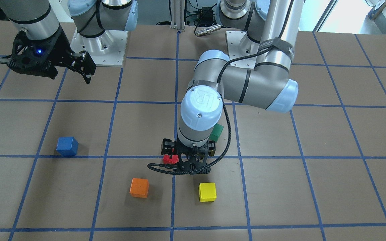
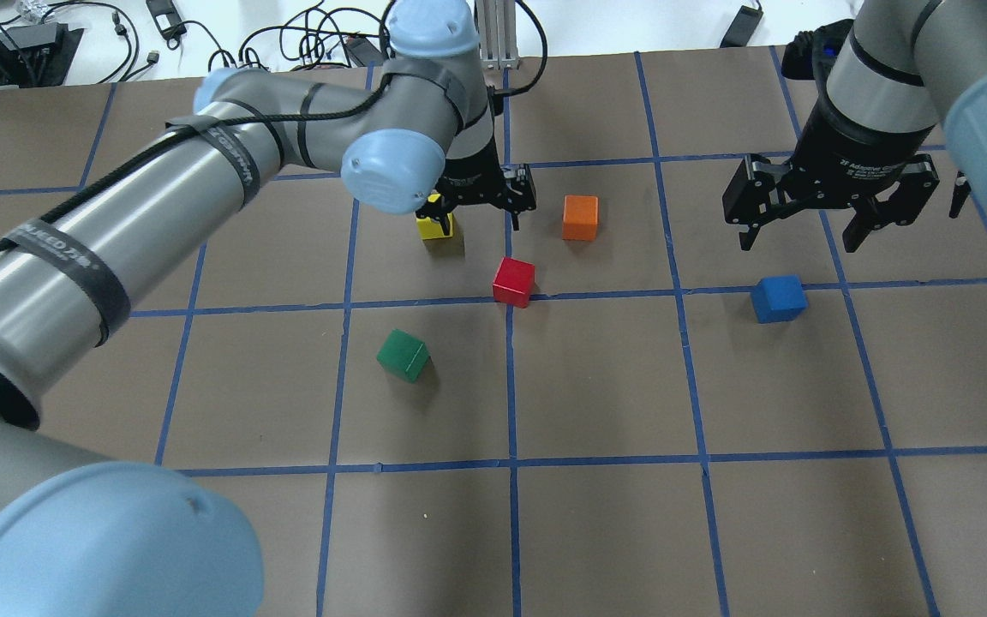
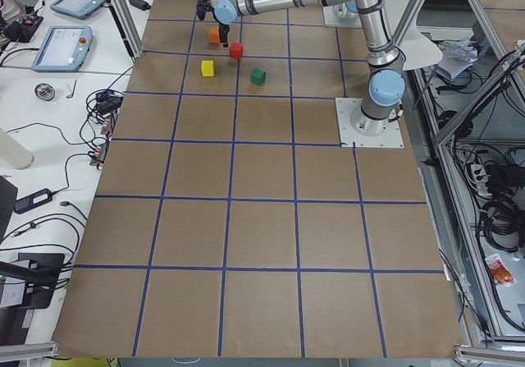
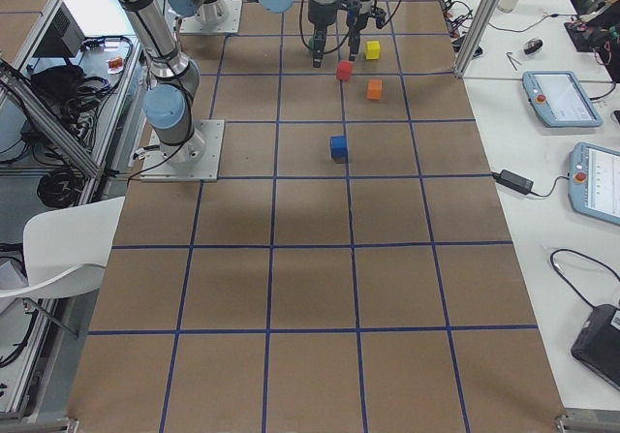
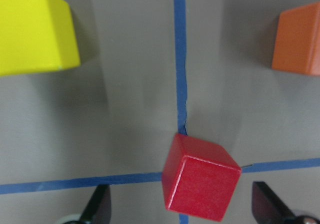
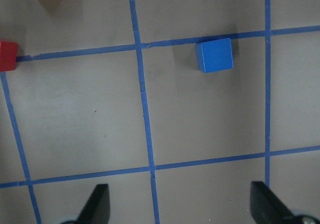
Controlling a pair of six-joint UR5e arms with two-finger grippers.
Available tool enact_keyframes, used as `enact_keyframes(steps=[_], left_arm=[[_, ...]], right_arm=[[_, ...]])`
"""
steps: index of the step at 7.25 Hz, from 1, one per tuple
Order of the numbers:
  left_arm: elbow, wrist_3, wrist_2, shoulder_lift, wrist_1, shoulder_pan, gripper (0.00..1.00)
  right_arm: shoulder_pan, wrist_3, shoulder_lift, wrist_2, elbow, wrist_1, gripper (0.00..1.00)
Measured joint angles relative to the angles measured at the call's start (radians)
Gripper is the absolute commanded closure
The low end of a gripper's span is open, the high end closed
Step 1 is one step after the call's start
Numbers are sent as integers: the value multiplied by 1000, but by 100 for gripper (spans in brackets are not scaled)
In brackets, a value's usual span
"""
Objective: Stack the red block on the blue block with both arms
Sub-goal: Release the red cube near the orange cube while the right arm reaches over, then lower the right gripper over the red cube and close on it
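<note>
Left wrist view: red block (image 5: 200, 179) sits on a blue tape line (image 5: 179, 58), between the widely spread fingers of the left gripper (image 5: 183, 206), untouched.
Right wrist view: blue block (image 6: 215, 55) lies ahead of the right gripper (image 6: 180, 204), fingers apart, empty.
Overhead view: blocks well apart.

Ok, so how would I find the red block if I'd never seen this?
Find the brown table with blue tape lines and follow the long silver left arm to its black end effector. Just under it sits the small matte red cube, among a yellow cube, an orange cube and a green cube. It's the only red one, resting on a tape crossing.
</note>
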Motion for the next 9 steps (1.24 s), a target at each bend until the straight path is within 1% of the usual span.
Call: enact_keyframes(steps=[2, 3, 4, 5, 6, 9], left_arm=[[129, 176, 35, 112, -257, 70, 0], [155, 265, 59, 177, -358, 117, 0], [157, 329, 70, 245, -420, 162, 0], [140, 360, 73, 309, -444, 199, 0], [101, 372, 74, 356, -437, 218, 0], [-72, 378, 81, 439, -281, 233, 0]], right_arm=[[5, 5, 40, 9, 17, -18, 0], [17, 14, 57, 10, 27, -55, 0], [43, 42, 78, 15, 34, -113, 0], [94, 113, 119, 24, 36, -196, 0], [155, 205, 169, 28, 34, -280, 0], [280, 436, 329, 32, 21, -523, 0]])
